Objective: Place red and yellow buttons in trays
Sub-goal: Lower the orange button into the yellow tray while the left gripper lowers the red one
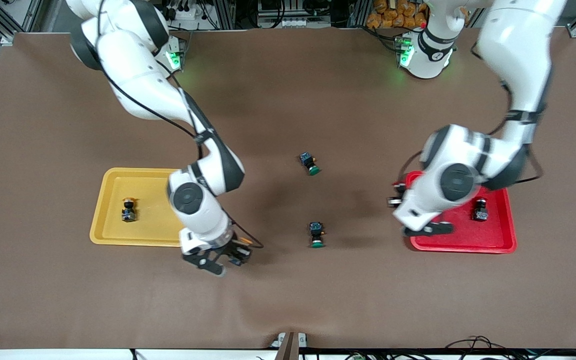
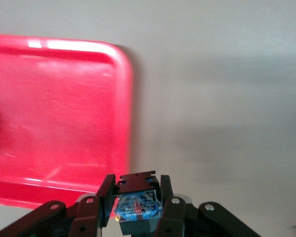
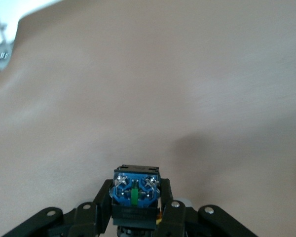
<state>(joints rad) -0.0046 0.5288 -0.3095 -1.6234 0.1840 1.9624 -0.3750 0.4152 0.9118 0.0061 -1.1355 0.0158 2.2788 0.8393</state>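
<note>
Front cam sits high, facing the 2 robot bases, and takes in the whole table (image 1: 288, 300). The 2 wrist cams look down past their own fingers, much closer in. Left wrist and front both catch the red tray (image 2: 64, 113) (image 1: 498, 240); right wrist shares only bare tabletop.

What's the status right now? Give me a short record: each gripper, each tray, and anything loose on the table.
left gripper: shut on a button, over the table at the red tray's edge
right gripper: shut on a second button, over the table just beside the yellow tray's near corner
yellow tray: one yellow-capped button inside
red tray: one button inside
loose on table: two green-capped buttons between the trays
</note>
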